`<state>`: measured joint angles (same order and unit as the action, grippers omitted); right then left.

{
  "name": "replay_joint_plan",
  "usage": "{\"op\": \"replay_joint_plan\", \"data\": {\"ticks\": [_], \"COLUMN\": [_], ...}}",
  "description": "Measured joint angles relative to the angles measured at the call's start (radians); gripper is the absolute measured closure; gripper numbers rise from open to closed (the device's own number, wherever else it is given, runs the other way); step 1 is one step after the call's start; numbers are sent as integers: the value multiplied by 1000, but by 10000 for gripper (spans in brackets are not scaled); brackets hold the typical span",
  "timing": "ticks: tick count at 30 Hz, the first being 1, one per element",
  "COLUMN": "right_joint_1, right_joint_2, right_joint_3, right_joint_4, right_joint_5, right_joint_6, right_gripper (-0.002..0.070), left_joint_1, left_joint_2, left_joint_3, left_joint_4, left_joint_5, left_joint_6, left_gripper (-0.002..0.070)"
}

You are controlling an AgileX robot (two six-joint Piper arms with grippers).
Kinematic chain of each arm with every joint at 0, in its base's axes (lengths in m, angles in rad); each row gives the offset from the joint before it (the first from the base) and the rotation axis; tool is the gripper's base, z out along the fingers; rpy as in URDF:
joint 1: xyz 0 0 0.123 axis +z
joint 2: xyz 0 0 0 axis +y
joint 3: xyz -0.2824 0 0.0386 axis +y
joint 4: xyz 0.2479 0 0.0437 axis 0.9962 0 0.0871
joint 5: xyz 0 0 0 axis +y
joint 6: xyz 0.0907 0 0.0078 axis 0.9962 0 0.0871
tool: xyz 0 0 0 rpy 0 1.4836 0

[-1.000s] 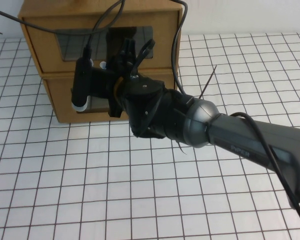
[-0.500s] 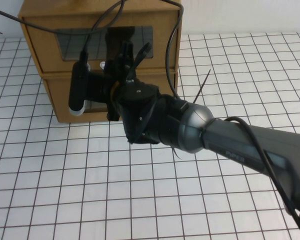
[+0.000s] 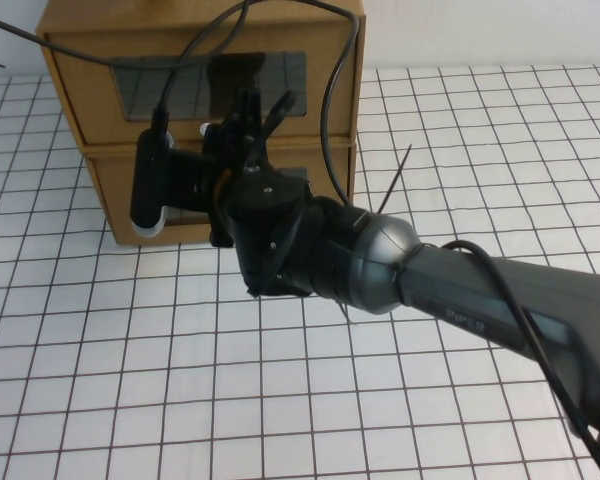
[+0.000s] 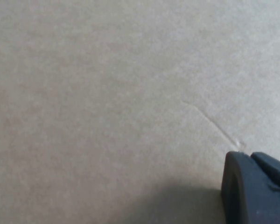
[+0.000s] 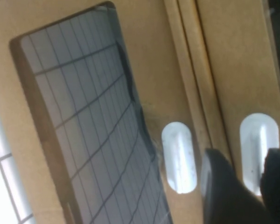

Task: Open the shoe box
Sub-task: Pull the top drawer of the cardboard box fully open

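At the front of the two stacked cardboard shoe boxes, the right tool (image 5: 246,161) sits close against the brown face, near the seam where the upper box (image 3: 80,60) rests on the lower box (image 3: 105,205). Both boxes stand at the far left of the gridded counter (image 3: 280,400), drawer fronts toward the robot, and both look closed.

Over the last second the right arm has slid leftward across the box fronts and pressed in a little nearer, while its fingers have eased slightly inward. They are still apart. In the right wrist view one white oval pull tab (image 5: 259,140) shows in the gap between them, and a second tab (image 5: 177,156) lies just beside, next to the dark window (image 5: 84,116). I cannot tell which tab belongs to which box.

This shift reads as lining up for the pull: the tab is bracketed but, as far as I can judge, not yet pinched, so the opening itself has not begun.

The left tool (image 4: 256,189) shows only as a dark tip close to a plain tan surface. I cannot tell whether it is apart or together.
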<state>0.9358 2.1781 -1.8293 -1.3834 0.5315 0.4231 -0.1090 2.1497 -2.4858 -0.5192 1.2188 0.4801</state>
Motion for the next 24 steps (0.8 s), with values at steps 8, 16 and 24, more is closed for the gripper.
{"op": "replay_joint_plan", "data": {"ticks": [8,16,24], "right_joint_1": [-31,-42,-42], "right_joint_2": [0,0,6], "right_joint_3": [-2,-2,-2], "right_joint_4": [0,2,2], "right_joint_5": [-28,-53,-78], "right_joint_6": [0,0,0], "right_gripper": [494,496,496], "left_joint_1": [0,0,0], "left_joint_2": [0,2,2], "left_joint_3": [0,0,0], "left_joint_4": [0,0,0], "left_joint_5": [0,0,-1], "left_joint_6": [0,0,0], "left_gripper": [677,678,677]}}
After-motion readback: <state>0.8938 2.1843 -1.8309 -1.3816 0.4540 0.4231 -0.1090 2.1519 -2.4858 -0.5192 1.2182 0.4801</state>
